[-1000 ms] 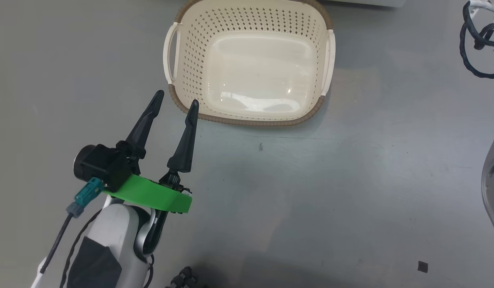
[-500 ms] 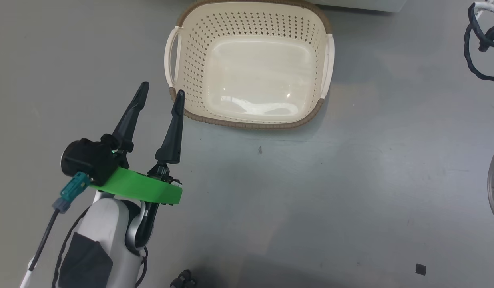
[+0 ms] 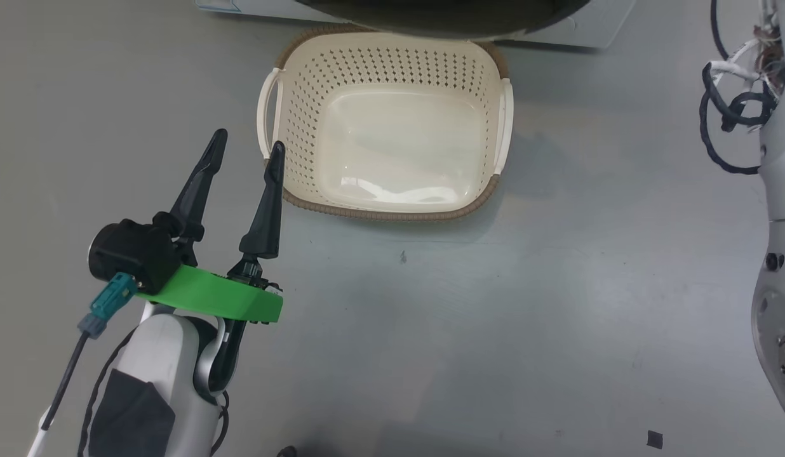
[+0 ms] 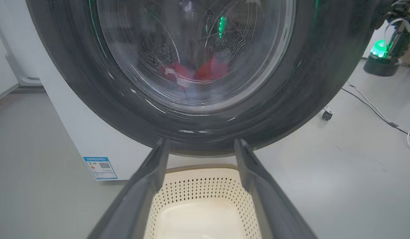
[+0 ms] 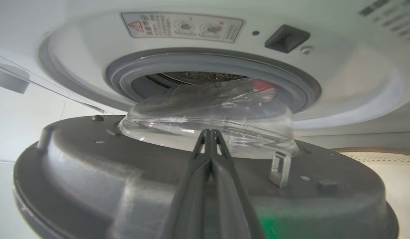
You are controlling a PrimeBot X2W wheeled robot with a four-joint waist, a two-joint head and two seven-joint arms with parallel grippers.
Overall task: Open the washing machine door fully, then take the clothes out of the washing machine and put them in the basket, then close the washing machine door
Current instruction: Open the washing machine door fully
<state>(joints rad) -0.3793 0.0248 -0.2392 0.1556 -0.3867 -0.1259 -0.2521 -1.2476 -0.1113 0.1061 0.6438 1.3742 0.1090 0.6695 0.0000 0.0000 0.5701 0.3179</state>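
Observation:
The basket (image 3: 392, 214) stands empty on the grey floor, right under the washing machine door (image 3: 443, 16), whose dark rim crosses the top edge. My left gripper (image 3: 249, 139) is open beside the basket's left handle, holding nothing. In the left wrist view its fingers (image 4: 152, 179) point at the door's black rim (image 4: 324, 83), and the red clothes (image 4: 211, 69) show through the glass. The right gripper (image 5: 209, 132) is shut, lying along the door's grey inner face (image 5: 92, 166) below the glass bowl (image 5: 208, 116). The door stands ajar from the washing machine (image 5: 341, 83); some of the clothes (image 5: 261, 85) show behind it.
My right forearm (image 3: 773, 190) with dangling black cables (image 3: 726, 120) rises along the right edge. A blue label (image 4: 100, 167) marks the machine's lower front. A cable (image 4: 374, 106), a caster (image 4: 326, 114) and a green-lit device (image 4: 379, 59) lie to the right.
The head camera has shifted, so the basket sits lower in the picture and the door's rim has come in at the top. My left gripper has drifted left, off the basket's corner.

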